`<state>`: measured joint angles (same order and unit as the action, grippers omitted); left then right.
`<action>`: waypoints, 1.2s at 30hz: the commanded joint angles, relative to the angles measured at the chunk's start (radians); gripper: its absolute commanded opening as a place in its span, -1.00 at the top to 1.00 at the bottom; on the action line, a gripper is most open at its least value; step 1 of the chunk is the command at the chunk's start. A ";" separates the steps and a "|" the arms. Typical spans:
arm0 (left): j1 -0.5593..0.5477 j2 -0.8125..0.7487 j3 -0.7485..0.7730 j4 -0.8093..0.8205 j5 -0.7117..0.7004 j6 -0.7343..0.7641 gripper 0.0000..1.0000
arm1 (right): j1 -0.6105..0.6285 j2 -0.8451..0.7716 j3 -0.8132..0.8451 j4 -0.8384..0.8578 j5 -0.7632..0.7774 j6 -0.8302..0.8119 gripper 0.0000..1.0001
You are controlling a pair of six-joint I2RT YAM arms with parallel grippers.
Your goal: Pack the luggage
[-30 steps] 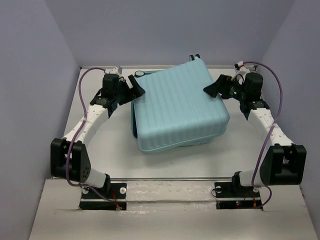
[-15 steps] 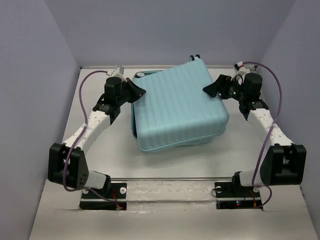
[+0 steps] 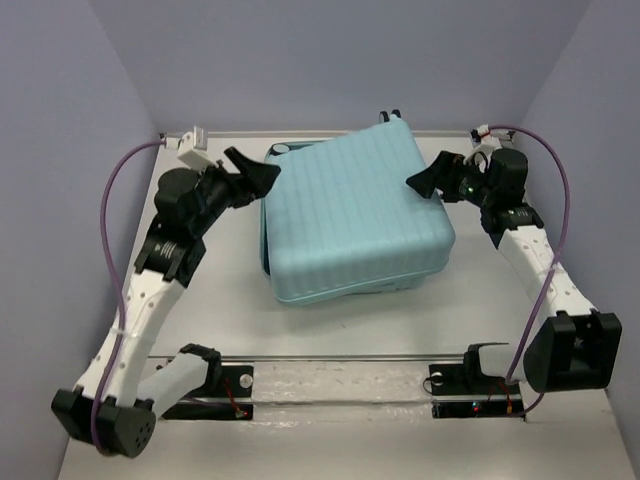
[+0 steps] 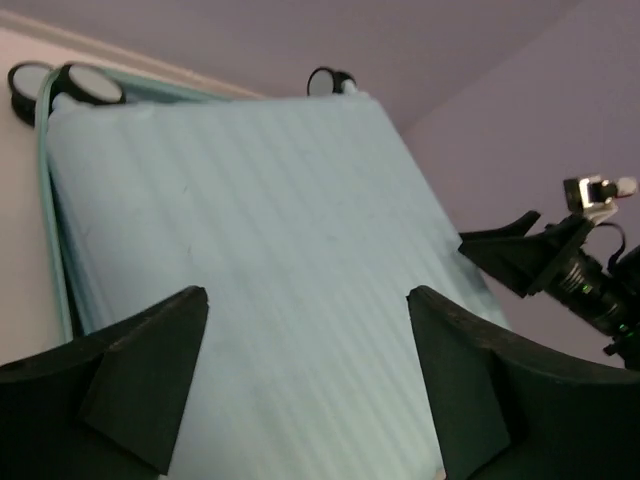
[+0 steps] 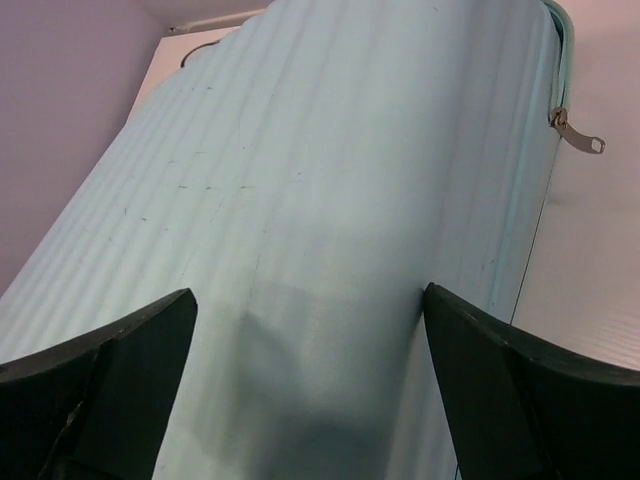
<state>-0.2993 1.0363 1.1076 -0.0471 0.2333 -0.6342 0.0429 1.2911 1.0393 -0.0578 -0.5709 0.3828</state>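
The luggage (image 3: pixel 350 215), a pale aqua ribbed hard-shell suitcase, lies on the table with its lid down and slightly skewed over the lower shell. It fills the left wrist view (image 4: pixel 260 240) and the right wrist view (image 5: pixel 330 180). Caster wheels (image 4: pixel 80 85) show at its far left corner. A zipper pull (image 5: pixel 578 135) hangs at its right edge. My left gripper (image 3: pixel 252 172) is open at the lid's upper left corner. My right gripper (image 3: pixel 428 178) is open at the lid's upper right edge. Both hold nothing.
Purple walls close in the table (image 3: pixel 220 290) at the back and both sides. A metal rail (image 3: pixel 340 357) runs along the near edge between the arm bases. Purple cables (image 3: pixel 120 230) loop off both arms.
The left arm has swung out to the left and risen, its gripper still at the lid's upper left corner. The lid has sunk a little. The right arm has barely moved.
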 commanded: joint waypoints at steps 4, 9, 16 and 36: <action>0.025 -0.336 -0.371 -0.218 0.027 -0.065 -0.98 | 0.190 -0.237 0.070 -0.126 -0.014 0.007 -0.99; 0.025 -0.635 -0.603 -0.218 0.081 -0.399 -0.98 | 0.206 -0.266 0.051 -0.157 0.032 -0.024 -0.99; 0.025 -0.886 -0.844 -0.042 0.077 -0.631 -0.98 | 0.206 -0.230 -0.001 -0.126 0.035 -0.025 -0.99; 0.025 -0.806 -0.565 -0.295 -0.196 -0.355 -0.98 | 0.296 -0.403 0.114 -0.177 0.044 -0.033 -0.96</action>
<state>-0.2733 0.2058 0.4664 -0.3408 0.0822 -1.1217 0.2722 0.9543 1.0485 -0.2325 -0.4564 0.3939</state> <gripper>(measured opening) 0.993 0.970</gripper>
